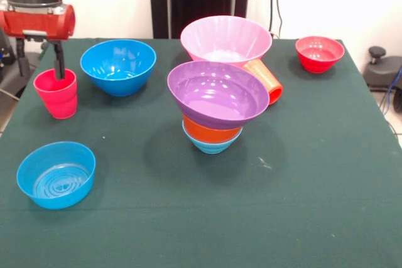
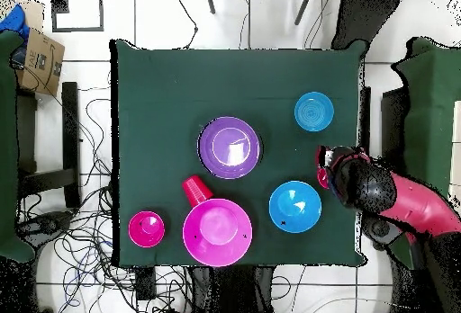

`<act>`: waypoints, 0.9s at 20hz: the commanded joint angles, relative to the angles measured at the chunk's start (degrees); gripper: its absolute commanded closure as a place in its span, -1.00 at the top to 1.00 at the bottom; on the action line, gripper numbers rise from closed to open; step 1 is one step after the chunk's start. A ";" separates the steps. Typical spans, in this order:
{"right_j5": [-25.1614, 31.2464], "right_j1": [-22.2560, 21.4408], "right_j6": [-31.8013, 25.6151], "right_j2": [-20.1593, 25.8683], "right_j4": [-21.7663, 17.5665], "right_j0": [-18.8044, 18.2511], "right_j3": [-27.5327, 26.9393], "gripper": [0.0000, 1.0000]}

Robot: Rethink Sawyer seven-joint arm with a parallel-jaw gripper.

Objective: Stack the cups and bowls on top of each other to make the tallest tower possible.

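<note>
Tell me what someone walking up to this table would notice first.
Probably the small tower mid-table: a wide purple bowl sitting tilted on an orange bowl nested in a light-blue one. Next, the red arm's gripper at one table edge, with one finger above the pinkish-red cup. Behind the tower, a large pink bowl stands with an orange-red cup lying on its side against it.

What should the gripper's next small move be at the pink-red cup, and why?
Probably go lower, jaws still open, before closing on the cup's wall. In the front view the gripper is at the pinkish-red cup, one finger hovering above its rim, jaws apparently open. The tower, purple bowl on top, awaits another piece.
</note>
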 commanded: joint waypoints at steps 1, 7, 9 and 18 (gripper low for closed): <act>-4.56 5.65 2.08 0.34 -6.32 3.45 0.60 1.00; -5.51 7.19 1.91 -1.24 -8.37 4.84 -0.72 1.00; -5.71 7.41 2.09 -1.98 -9.08 5.50 -1.02 1.00; -5.17 8.41 3.13 -3.87 -9.82 6.76 -1.42 1.00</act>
